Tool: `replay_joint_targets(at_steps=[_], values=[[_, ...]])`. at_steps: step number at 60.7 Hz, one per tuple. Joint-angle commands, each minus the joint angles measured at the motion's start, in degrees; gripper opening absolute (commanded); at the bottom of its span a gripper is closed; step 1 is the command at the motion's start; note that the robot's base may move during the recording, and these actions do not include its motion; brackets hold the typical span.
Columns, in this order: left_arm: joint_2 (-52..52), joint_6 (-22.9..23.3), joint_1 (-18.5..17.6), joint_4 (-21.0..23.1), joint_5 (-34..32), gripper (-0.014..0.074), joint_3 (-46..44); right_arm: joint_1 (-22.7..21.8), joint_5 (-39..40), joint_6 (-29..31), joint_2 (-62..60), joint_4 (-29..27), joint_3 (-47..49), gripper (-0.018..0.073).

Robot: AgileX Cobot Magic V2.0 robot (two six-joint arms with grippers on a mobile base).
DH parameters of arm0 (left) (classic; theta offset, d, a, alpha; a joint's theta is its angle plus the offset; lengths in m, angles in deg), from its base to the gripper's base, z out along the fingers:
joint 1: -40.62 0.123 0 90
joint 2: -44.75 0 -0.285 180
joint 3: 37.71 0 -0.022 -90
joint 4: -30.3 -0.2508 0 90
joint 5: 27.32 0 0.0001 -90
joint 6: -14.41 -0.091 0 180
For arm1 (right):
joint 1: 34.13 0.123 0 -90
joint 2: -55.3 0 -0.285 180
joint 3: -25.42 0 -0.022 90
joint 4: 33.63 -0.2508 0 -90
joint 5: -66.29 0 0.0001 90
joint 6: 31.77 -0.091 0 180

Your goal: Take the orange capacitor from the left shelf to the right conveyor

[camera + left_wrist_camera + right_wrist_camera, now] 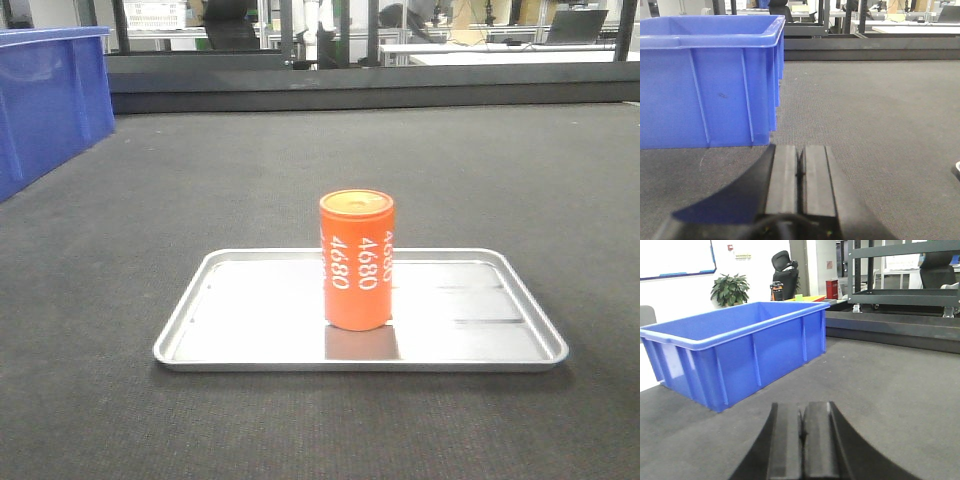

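The orange capacitor (357, 260) stands upright in a shallow silver tray (250, 345) that rests on the dark conveyor belt (200, 180); white "4680" runs down its side. No gripper shows in the front view. My left gripper (800, 150) is shut with nothing between its fingers, low over the belt (880, 110). In the right wrist view my right gripper (802, 410) is also shut and empty above the belt (890, 380). The capacitor appears in neither wrist view. The left shelf is out of view.
A blue plastic bin (45, 100) sits at the belt's far left; it fills the left of the left wrist view (705, 80) and stands ahead-left of the right gripper (740, 350). A dark frame rail (380, 85) borders the belt's far edge.
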State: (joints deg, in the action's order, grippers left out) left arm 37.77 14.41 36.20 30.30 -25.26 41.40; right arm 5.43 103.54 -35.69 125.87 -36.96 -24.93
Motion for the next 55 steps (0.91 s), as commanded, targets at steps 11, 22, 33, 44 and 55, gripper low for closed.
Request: replay_joint_targets(at_steps=[11, 22, 33, 44, 55], values=[[-0.58, 0.0, -0.32, 0.0, -4.71, -0.0105, -0.45, -0.92, -6.7, 0.54, -12.25, -0.04, 1.58, 0.0052], [-0.58, 0.0, -0.32, 0.0, -4.71, -0.0105, -0.45, -5.78, -6.1, 1.31, -14.87, -0.27, 1.58, 0.0052], [-0.58, 0.0, -0.32, 0.0, -4.71, -0.0105, -0.45, -17.95, -7.33, 3.16, -15.23, -0.51, 1.58, 0.0052], [-0.58, 0.0, -0.32, 0.0, -4.71, -0.0105, -0.45, -32.4, -18.16, 3.16, -20.62, -0.51, 1.58, 0.0052], [-0.58, 0.0, -0.32, 0.0, -4.71, -0.0105, -0.45, -41.75, -33.91, 8.21, -32.97, -0.41, 1.11, 0.0052]])
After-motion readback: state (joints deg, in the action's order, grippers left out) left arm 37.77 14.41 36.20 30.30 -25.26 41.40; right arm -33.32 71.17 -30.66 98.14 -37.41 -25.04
